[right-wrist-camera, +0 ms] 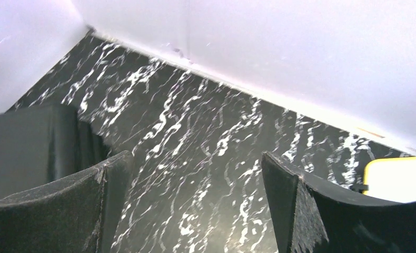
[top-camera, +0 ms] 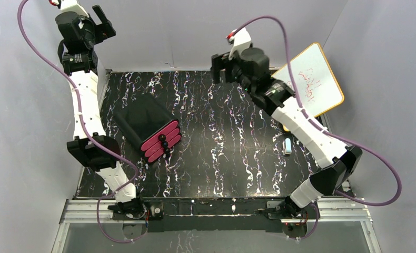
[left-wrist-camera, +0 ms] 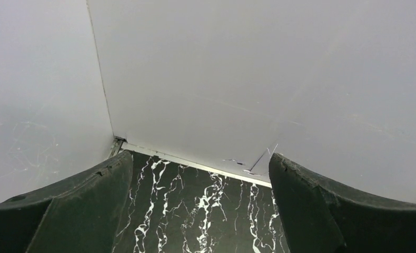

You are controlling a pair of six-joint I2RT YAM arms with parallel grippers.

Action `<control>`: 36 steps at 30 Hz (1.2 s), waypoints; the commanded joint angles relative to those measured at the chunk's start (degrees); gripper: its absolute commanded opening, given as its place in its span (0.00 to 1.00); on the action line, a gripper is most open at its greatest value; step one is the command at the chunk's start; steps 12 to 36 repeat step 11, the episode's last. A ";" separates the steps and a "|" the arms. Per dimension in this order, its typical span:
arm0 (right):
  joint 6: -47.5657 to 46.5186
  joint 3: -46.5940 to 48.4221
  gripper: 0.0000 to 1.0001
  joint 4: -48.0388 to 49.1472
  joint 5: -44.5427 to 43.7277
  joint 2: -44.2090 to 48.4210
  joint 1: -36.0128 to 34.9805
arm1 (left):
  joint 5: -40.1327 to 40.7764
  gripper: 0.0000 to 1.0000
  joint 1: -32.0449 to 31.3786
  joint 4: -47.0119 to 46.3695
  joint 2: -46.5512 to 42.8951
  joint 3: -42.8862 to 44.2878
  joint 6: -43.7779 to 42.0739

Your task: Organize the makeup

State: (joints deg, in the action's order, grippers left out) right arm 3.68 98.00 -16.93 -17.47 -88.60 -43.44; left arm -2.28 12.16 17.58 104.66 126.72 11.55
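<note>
Most of the makeup is out of view. Only one small pale oblong item point(top-camera: 287, 146) lies on the marbled table beside the right forearm; I cannot tell which item it is. My left gripper point(top-camera: 104, 22) is raised high at the far left corner, open and empty. In the left wrist view point(left-wrist-camera: 200, 158) it faces the back wall and the table's far edge. My right gripper point(top-camera: 218, 65) is raised over the far middle of the table, open and empty. In the right wrist view point(right-wrist-camera: 195, 156) only bare marbled surface lies between its fingers.
A black box with pink drawers point(top-camera: 149, 128) lies on the left half of the table, drawers facing the near side; it also shows in the right wrist view point(right-wrist-camera: 32, 142). An orange-rimmed whiteboard point(top-camera: 314, 79) leans at the back right. Grey walls enclose the table.
</note>
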 commanded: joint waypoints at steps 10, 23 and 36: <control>-6.65 7.80 0.98 -0.28 -0.70 0.57 4.59 | -3.92 0.98 -0.15 3.55 -8.54 -0.37 -0.78; -6.67 7.84 0.99 -0.30 -0.78 0.68 4.59 | -4.00 0.98 -0.14 3.59 -8.78 -0.41 -0.87; -6.67 7.84 0.99 -0.30 -0.78 0.68 4.59 | -4.00 0.98 -0.14 3.59 -8.78 -0.41 -0.87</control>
